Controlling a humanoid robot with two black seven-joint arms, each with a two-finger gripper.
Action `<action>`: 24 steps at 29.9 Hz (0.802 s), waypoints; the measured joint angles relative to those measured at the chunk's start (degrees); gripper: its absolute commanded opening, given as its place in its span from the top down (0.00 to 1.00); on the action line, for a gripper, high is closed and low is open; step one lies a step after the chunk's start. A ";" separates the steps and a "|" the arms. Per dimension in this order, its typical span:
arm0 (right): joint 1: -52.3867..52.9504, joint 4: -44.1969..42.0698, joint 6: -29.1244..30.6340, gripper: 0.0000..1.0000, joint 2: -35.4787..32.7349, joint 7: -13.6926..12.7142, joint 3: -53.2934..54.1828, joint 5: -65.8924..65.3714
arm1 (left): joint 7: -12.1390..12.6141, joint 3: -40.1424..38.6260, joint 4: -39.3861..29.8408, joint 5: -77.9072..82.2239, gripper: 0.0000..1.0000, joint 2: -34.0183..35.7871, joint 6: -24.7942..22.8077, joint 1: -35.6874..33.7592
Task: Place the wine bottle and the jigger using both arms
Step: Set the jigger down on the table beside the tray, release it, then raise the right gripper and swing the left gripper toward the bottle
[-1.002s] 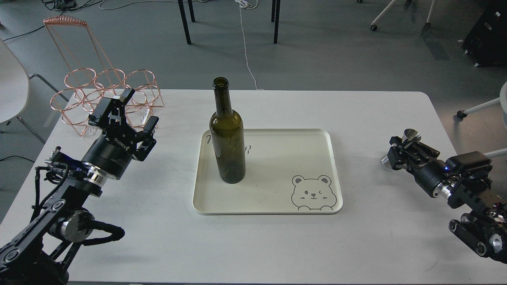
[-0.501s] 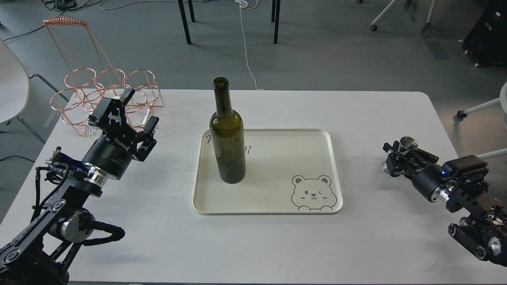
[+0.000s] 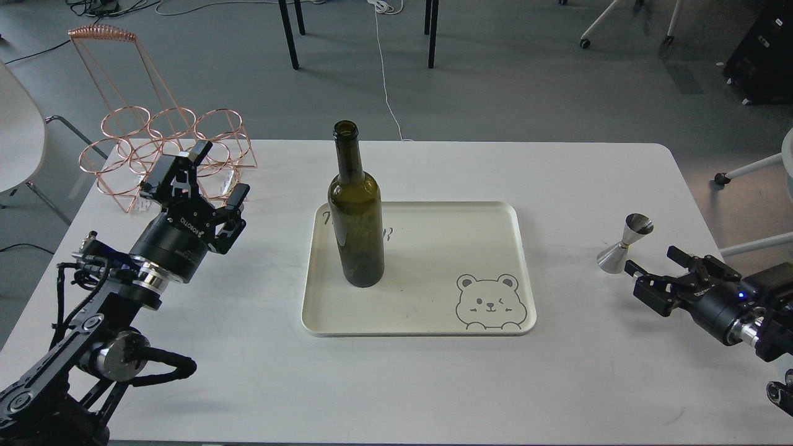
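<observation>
The dark olive-green wine bottle [image 3: 355, 210] stands upright in the back left part of the cream tray [image 3: 433, 248]. The silver jigger [image 3: 624, 243] stands upright on the white table, right of the tray. My right gripper [image 3: 653, 272] is open and empty, just right of and nearer than the jigger, not touching it. My left gripper [image 3: 201, 176] is open and empty at the table's left, well left of the bottle and in front of the wire rack.
A copper wire bottle rack [image 3: 162, 148] stands at the table's back left corner. The tray has a bear drawing [image 3: 489, 300] in its front right corner. Chair and table legs stand on the floor beyond the table.
My right gripper has let go of the jigger and drawn back to the right and nearer; the jigger now stands alone on the table. The left arm has barely moved.
</observation>
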 measured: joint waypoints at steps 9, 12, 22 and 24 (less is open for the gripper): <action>-4.22 29.92 0.00 0.04 -9.85 0.00 -1.94 21.00 | -0.12 0.00 -0.02 0.00 0.02 0.01 -0.04 0.00; -1.85 39.83 0.00 0.03 -11.97 -0.01 -2.26 32.39 | -0.17 0.00 -0.06 0.00 0.02 0.06 0.08 0.00; 11.49 43.85 0.89 0.02 -1.54 -0.01 0.29 67.56 | -3.48 -0.01 0.21 0.07 0.02 0.90 0.46 -0.32; 12.26 42.13 2.94 0.01 1.85 -0.01 1.97 73.92 | -4.17 -0.05 0.27 0.09 0.02 1.73 0.49 -0.38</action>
